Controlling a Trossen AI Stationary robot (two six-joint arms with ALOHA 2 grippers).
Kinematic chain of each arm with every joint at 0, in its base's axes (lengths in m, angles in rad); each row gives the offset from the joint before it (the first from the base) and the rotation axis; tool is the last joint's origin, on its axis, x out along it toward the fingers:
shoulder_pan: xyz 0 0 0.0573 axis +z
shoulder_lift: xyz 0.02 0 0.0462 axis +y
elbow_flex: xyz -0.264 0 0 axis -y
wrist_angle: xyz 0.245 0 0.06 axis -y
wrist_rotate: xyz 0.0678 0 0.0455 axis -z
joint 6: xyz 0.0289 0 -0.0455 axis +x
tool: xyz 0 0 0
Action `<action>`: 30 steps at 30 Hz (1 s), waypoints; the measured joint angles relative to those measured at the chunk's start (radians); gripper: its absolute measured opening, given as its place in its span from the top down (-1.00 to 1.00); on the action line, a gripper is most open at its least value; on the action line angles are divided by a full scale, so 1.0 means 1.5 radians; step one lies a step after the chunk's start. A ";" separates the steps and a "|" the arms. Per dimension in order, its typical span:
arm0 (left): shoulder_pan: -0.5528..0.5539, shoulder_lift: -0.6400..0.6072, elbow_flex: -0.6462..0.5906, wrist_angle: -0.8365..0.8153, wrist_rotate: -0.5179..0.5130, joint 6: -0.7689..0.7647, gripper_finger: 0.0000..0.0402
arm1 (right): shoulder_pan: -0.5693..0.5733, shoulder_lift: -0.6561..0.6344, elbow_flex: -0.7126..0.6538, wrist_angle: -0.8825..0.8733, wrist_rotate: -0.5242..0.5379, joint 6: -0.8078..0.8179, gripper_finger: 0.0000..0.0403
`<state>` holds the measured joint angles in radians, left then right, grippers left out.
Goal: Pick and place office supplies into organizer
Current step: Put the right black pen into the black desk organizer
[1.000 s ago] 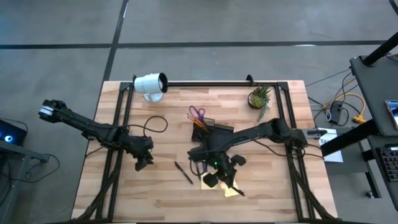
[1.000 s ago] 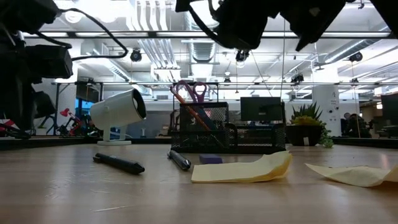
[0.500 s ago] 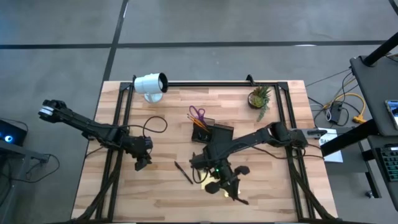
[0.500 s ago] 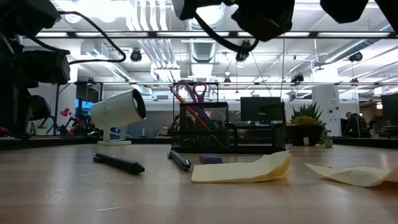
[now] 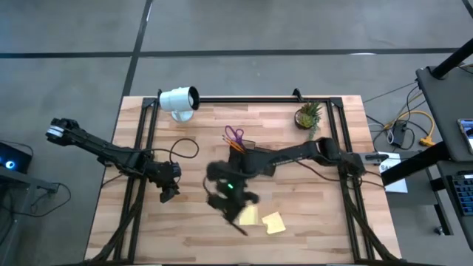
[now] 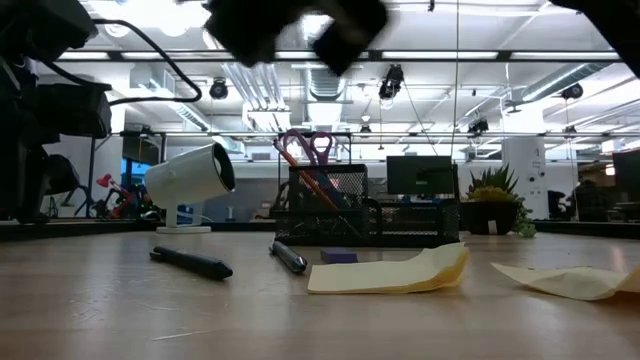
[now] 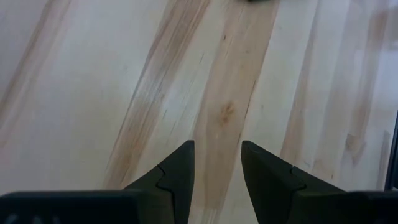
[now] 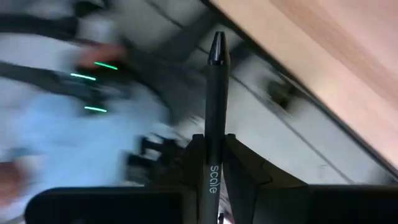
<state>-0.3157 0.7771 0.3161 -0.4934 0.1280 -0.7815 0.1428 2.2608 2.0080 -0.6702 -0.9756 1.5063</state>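
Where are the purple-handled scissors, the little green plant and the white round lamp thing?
Purple-handled scissors [image 5: 234, 134]: high view, on the handle loops.
Little green potted plant [image 5: 308, 114]: high view, on its leaves.
White round lamp-like object [image 6: 190, 176]: low view, on its side.

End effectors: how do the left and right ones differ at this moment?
The left end effector is open with nothing between its fingers, while the right end effector is shut on a dark pen. The left one faces bare table wood on the table's left side, while the right one is near the table's middle, close to the organizer. Both have two dark fingers.
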 joint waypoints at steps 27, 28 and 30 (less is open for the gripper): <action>0.000 -0.001 0.000 -0.017 0.033 0.000 0.42 | -0.054 -0.002 0.131 0.339 0.402 -0.129 0.82; 0.000 -0.001 0.000 -0.018 0.033 -0.002 0.42 | -0.054 -0.002 0.146 0.343 0.423 -0.164 0.82; 0.000 -0.001 0.000 -0.016 0.033 -0.012 0.42 | -0.058 -0.005 0.175 0.375 0.475 -0.227 0.82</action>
<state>-0.3157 0.7758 0.3161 -0.5179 0.1780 -0.7990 0.0557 2.2530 2.2704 -0.1076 -0.2638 1.1664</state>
